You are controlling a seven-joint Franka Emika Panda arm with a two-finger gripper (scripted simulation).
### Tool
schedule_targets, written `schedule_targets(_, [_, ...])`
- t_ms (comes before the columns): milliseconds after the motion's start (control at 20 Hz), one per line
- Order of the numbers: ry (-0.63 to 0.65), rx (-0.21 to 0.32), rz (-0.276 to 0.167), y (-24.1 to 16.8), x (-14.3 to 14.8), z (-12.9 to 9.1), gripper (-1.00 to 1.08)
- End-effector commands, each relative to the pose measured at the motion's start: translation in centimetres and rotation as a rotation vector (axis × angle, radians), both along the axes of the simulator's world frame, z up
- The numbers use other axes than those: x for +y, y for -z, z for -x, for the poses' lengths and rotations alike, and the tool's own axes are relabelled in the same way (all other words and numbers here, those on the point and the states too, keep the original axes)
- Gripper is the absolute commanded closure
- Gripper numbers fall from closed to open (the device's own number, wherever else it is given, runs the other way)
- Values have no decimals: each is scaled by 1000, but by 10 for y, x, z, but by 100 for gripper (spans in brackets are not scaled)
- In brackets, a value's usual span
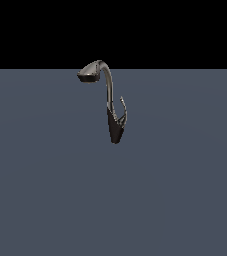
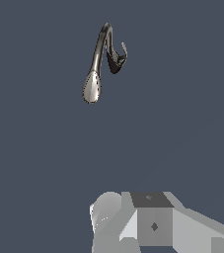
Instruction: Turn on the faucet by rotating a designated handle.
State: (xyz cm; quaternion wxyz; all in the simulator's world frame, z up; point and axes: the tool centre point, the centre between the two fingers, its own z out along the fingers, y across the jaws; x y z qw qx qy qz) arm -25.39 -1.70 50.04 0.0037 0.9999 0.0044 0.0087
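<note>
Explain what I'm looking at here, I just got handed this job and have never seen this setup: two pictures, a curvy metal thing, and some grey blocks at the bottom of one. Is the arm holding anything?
These are simulator renders of one robot arm's workspace. The exterior view comes from a camera off the arm; the arm itself does not appear in it. It shows the faucet standing on a plain grey surface: a dark tapered base, a tall curved neck and a rounded spout head. The thin silvery prong on the exterior view's right of the neck is the handle, the part to rotate.

The wrist view comes from a camera on the arm's wrist, looking down at the same faucet. The grey blocks there are part of the robot's own hand. Its fingertips are not visible, so I cannot tell whether the gripper is open. Nothing appears to be held, and it is well apart from the faucet.
</note>
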Motion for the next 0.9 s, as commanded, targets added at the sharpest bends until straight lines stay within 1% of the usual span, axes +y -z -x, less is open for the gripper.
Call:
schedule_targets(0, [0, 0, 0, 0, 0, 0, 108])
schedule_targets(250, [17, 6, -7, 2, 2, -4, 108])
schedule_targets(450, [55, 19, -23, 8, 6, -13, 108])
schedule_targets(650, [115, 41, -48, 16, 12, -27, 108])
schedule_targets(850, [199, 70, -82, 28, 20, -47, 108])
